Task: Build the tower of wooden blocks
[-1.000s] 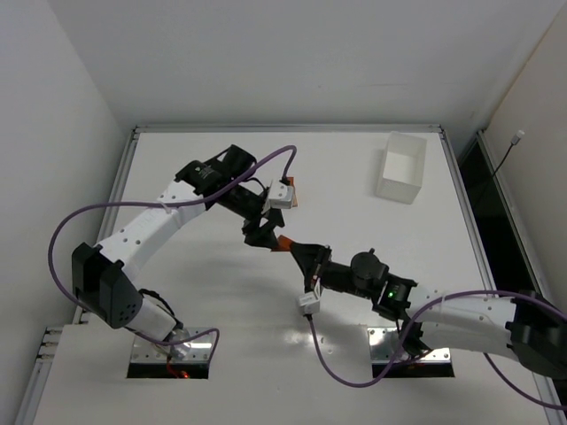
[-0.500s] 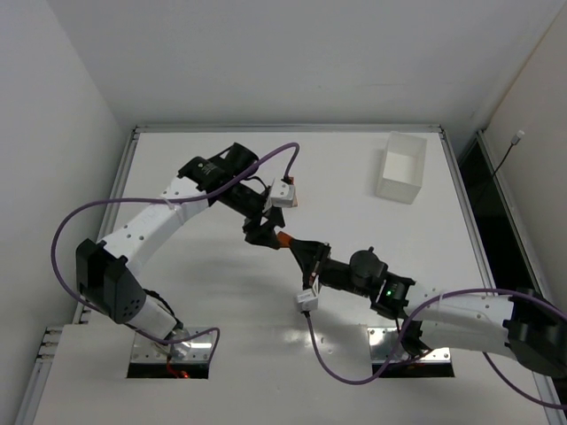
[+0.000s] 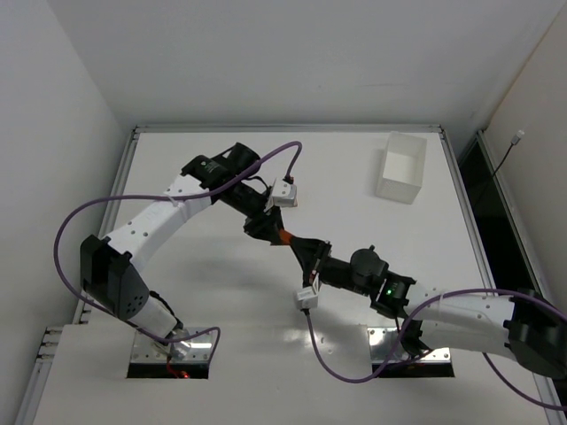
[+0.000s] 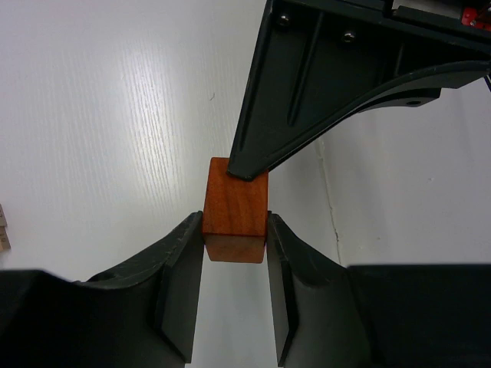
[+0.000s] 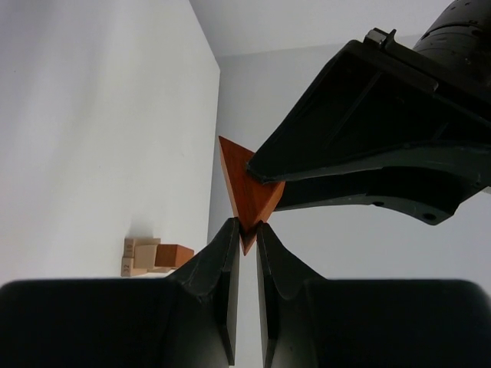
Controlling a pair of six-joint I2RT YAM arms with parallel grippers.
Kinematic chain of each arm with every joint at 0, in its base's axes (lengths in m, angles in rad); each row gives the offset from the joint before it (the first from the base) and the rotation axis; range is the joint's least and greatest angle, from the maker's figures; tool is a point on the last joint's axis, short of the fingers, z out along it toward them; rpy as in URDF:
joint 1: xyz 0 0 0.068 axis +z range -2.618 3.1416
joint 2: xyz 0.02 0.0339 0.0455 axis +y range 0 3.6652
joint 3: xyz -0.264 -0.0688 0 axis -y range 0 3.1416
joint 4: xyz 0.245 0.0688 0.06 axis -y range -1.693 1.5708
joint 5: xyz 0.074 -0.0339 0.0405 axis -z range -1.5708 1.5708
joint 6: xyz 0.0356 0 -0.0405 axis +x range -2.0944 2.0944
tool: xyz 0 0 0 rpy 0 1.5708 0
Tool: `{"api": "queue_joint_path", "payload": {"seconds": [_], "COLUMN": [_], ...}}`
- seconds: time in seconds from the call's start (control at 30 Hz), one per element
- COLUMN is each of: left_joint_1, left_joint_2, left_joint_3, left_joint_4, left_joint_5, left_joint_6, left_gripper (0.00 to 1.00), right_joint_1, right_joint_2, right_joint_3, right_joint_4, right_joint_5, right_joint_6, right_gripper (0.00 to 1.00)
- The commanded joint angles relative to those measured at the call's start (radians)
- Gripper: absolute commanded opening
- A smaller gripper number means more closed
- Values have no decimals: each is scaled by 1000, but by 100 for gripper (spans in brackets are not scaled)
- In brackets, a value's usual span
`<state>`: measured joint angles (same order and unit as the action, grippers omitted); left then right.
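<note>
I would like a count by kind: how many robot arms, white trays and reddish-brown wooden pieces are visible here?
Robot arms: 2, the left arm and the right arm.
White tray: 1.
Reddish-brown wooden pieces: 2, the wedge and a block beside the tan pieces.
Total: 5.

**Robotics lab test cell**

A bare white desk with a raised metal rim sits boxed in by plain white walls. 2 robot arms, the left arm and right arm, are bolted at its near edge, purple cables looping free.
</note>
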<state>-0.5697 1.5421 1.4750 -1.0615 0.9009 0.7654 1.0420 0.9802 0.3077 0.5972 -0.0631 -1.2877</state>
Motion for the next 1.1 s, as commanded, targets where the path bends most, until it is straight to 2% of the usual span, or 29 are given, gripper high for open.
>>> {"api": "queue_joint_path", "payload": {"seconds": [0.0,0.17,0.27,0.33,0.4,0.53,0.6,0.63,0.67,0.7,0.73,0.77,0.8,0.83,0.87,0.9,0.93,1.0,1.07], "left_joint_1": [-6,-6,-6,-6,-15,-15,-15,-15,-15,-15,-15,-15,-15,-30,-48,-71,-82,-82,-73], "left_joint_2": [9,9,-13,-29,-51,-60,-69,-91,-103,-120,-140,-184,-201,-212,-212,-202,-188,-149,-76], "left_joint_3": [36,36,24,-17,-36,-48,-70,-70,-105,-125,-151,-210,-234,-246,-257,-257,-237,-188,-142], "left_joint_4": [6,37,67,104,149,192,254,285,322,422,486,544,587,635,652,652,632,611,565], "left_joint_5": [49,27,18,9,-3,-28,-88,-115,-191,-247,-319,-438,-479,-525,-606,-770,-799,-868,-992], "left_joint_6": [29,6,-15,-55,-92,-155,-222,-312,-369,-438,-604,-670,-710,-786,-842,-891,-922,-1023,-1122], "left_gripper": [24,13,0,0,0,0,0,0,0,0,0,0,0,0,0,0,0,0,0], "right_joint_1": [-5,-5,-5,-5,-5,4,4,4,4,4,-5,-14,-14,-26,-36,-90,-123,-234,-289], "right_joint_2": [-15,-6,5,26,35,23,14,3,3,3,3,20,35,82,103,103,103,65,52], "right_joint_3": [45,45,54,45,36,45,56,71,106,132,160,224,260,334,368,393,437,452,479], "right_joint_4": [41,41,59,114,141,128,84,67,40,-56,-112,-181,-257,-410,-500,-578,-723,-813,-902], "right_joint_5": [-21,-8,18,43,83,140,233,276,387,451,576,632,694,823,865,879,838,789,780], "right_joint_6": [1,11,21,21,31,50,82,105,178,221,272,395,465,537,617,774,857,1012,1088], "right_gripper": [0,0,45,70,75,78,78,78,74,74,74,74,74,71,70,67,66,63,63]}}
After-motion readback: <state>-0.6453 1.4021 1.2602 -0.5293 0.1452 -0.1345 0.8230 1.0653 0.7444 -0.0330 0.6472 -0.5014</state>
